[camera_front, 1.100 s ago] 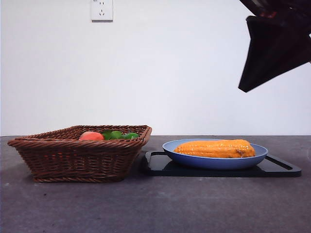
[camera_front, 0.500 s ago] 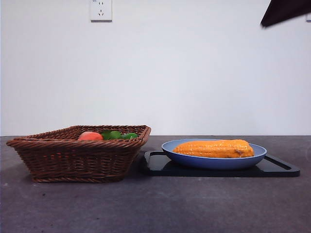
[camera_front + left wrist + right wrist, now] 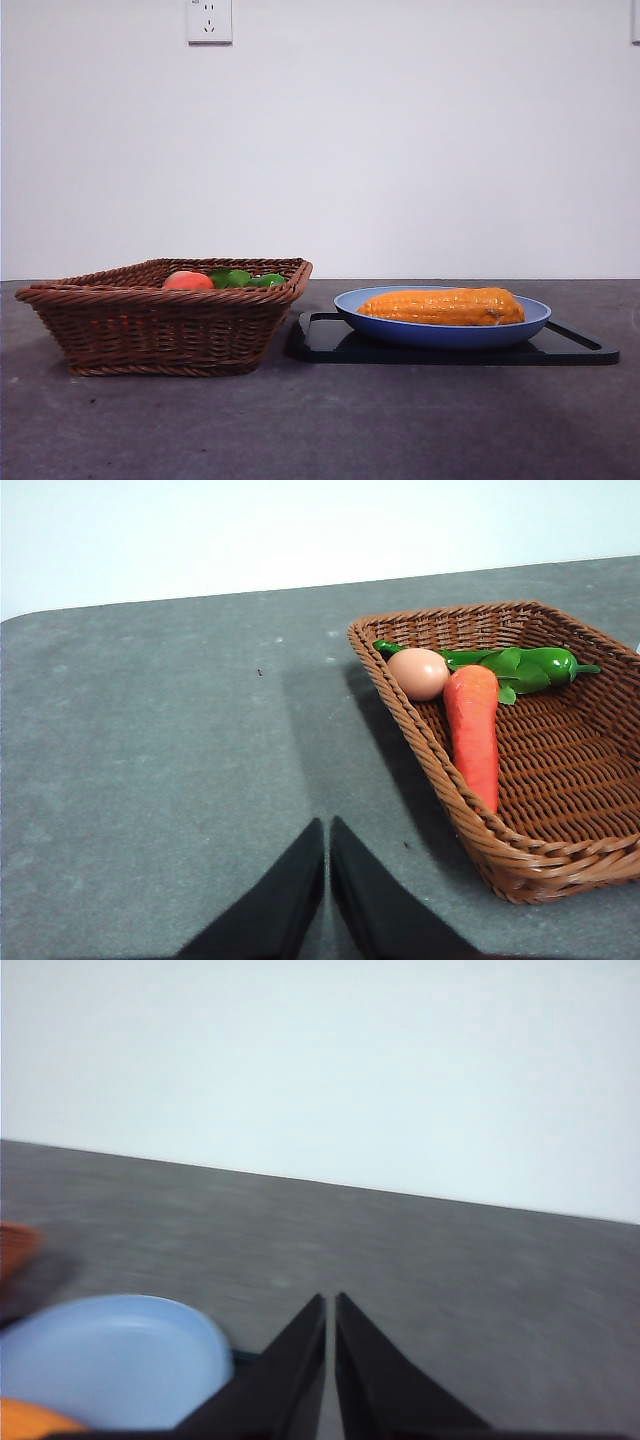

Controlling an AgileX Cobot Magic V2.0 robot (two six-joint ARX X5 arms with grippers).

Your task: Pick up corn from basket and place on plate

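On plate [image 3: 520, 318] — corn [image 3: 442, 306]; no legible text.

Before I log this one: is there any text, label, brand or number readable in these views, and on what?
None can be read.
The wall socket in the front view shows only plug holes; a faint mark on its top edge is too small to read.
The corn, blue plate, black tray, basket and both grippers, left and right, carry no markings.

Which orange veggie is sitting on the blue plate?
The corn, with bumpy kernel rows, lies on the plate. The smooth carrot lies in the basket.
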